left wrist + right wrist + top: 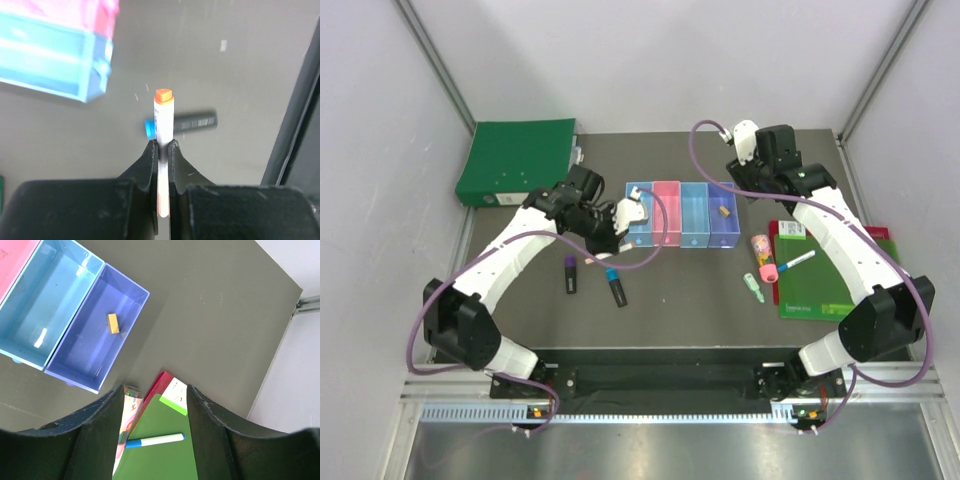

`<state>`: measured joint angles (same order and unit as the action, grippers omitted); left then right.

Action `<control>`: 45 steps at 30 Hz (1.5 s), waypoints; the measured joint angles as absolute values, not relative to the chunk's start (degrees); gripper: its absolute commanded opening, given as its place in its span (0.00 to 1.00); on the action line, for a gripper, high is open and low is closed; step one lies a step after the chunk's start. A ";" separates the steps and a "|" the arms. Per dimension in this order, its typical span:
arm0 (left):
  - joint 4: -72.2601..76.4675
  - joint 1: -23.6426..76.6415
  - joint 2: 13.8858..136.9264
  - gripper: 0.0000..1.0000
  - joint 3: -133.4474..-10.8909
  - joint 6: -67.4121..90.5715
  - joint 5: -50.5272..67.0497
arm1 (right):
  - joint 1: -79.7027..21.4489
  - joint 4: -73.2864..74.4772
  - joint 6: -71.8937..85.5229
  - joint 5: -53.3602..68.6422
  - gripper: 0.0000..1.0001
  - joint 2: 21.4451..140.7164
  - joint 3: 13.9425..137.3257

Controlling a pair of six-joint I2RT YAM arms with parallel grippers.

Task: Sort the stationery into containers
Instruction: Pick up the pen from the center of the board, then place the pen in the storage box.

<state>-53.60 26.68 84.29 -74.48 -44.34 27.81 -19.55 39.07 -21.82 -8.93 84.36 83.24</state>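
My left gripper [163, 146] is shut on a white marker with an orange cap [163, 115], held above the table. Seen from the top, the left gripper [608, 232] hovers just left of the row of bins: light blue [638, 228], pink [666, 212], blue [694, 214] and purple [724, 232]. A yellow eraser [113, 323] lies in the purple bin [85, 355]. My right gripper [155, 395] is open and holds nothing, high over the table behind a green notebook [160, 455] that carries a blue-capped white marker [155, 440].
On the table lie a purple-capped black highlighter [570, 274], a blue-capped one [616, 287], a colourful tube [762, 255] and a small green item [754, 287]. A red notebook [157, 385] lies under the green one. A green binder [515, 160] sits at the back left.
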 measured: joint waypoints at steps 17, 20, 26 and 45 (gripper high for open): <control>-15.38 25.54 93.10 0.00 -76.49 -4.14 28.01 | -17.74 39.18 -21.37 -8.82 0.53 83.68 81.56; -13.26 24.03 99.07 0.00 -79.72 0.03 25.80 | -17.34 39.27 -21.30 -8.75 0.53 83.68 81.34; -10.37 21.21 107.31 0.00 -85.47 5.13 22.74 | -16.58 39.24 -21.23 -8.71 0.53 83.68 81.34; -9.30 20.82 111.92 0.43 -84.42 10.55 22.04 | -16.21 39.24 -20.93 -8.05 0.54 83.72 81.32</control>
<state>-9.30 20.82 111.92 -84.42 10.55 22.04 -16.21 39.24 -20.93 -8.05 83.72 81.32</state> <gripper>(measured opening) 0.340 0.532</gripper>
